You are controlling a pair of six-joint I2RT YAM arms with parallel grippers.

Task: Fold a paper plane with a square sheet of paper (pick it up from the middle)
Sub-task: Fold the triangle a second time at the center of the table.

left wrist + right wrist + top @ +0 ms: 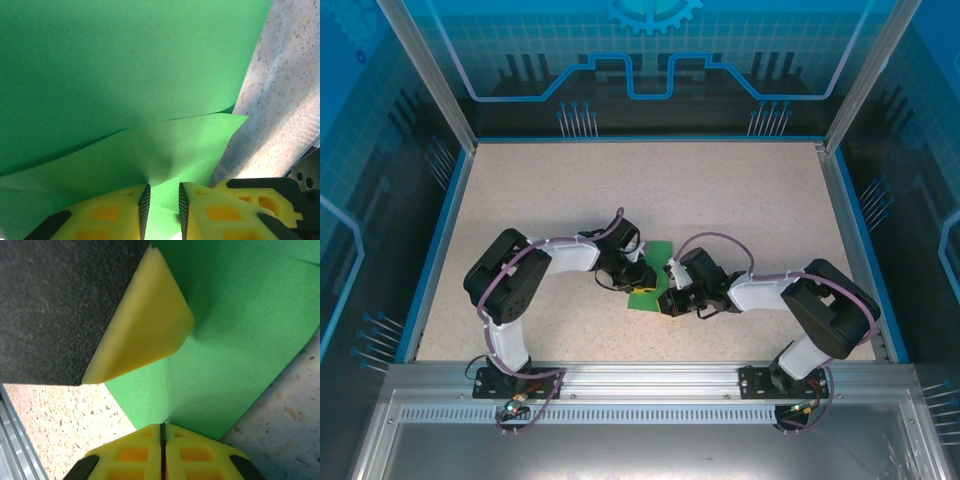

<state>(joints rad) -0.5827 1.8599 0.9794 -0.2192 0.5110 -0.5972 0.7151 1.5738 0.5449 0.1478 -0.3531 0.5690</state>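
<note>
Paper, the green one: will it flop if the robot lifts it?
Probably floppy: the paper bows and wrinkles by the left hand. Likely light: it looks thin. Likely creases easily: a fold shows.

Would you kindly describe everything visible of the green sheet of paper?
The green sheet of paper is thin, plain and unmarked. Partly folded, one layer bows over another, at the near middle of the speckled table. The jaws of the right gripper look shut on its edge; those of the left gripper stand slightly apart around a fold.
</note>
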